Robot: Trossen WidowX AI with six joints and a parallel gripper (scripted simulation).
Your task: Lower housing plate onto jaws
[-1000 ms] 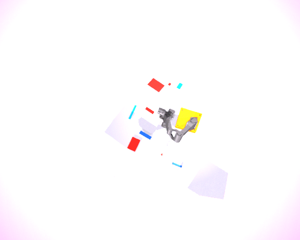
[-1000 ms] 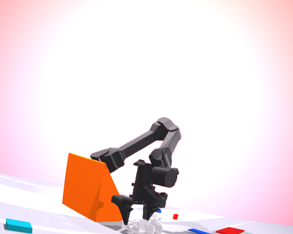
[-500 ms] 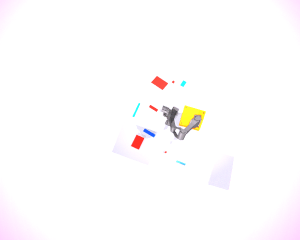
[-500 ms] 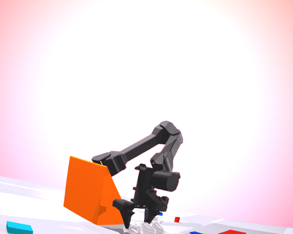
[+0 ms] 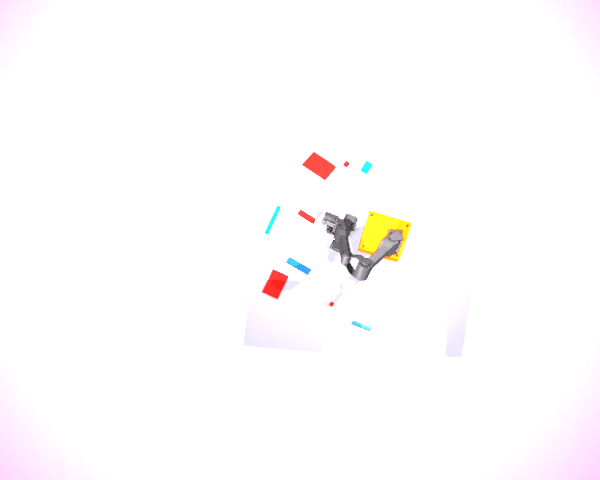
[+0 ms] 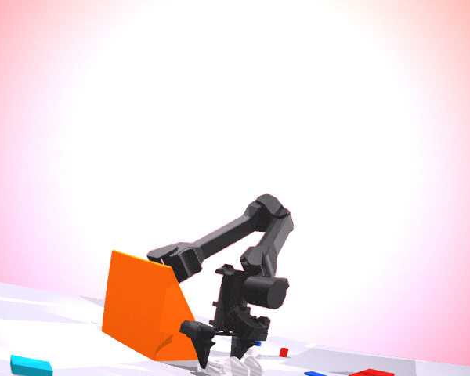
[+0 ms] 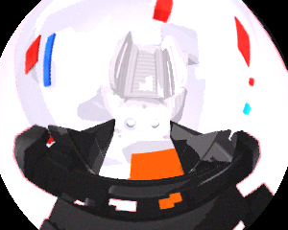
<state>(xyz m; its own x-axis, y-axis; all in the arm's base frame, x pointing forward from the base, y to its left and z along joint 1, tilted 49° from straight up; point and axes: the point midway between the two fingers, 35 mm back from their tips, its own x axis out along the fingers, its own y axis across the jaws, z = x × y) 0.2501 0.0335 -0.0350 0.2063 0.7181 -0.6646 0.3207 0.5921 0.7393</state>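
My gripper [image 6: 220, 362] [image 7: 142, 122] points down, its black fingers wide apart and shut on the white housing plate [image 7: 144, 114], one fingertip at each side edge. Two round pin heads show on the plate. The pale ridged jaw assembly [image 7: 145, 72] reaches out beyond the plate in the wrist view, with curved side walls. Its ridged white parts [image 6: 253, 364] also show low beside the fingertips in the exterior view. White on white hides the seam between plate and jaw stubs, so I cannot tell whether the plate is seated or level.
The arm's base stands on a yellow-orange block [image 5: 380, 227] [image 6: 134, 303]. Around the work lie a red block [image 5: 275, 284], a red slab [image 5: 319, 165], a short red bar [image 5: 306, 216] [image 7: 163, 10], a blue bar [image 5: 298, 266] [image 7: 49, 59] and a cyan bar [image 5: 272, 220].
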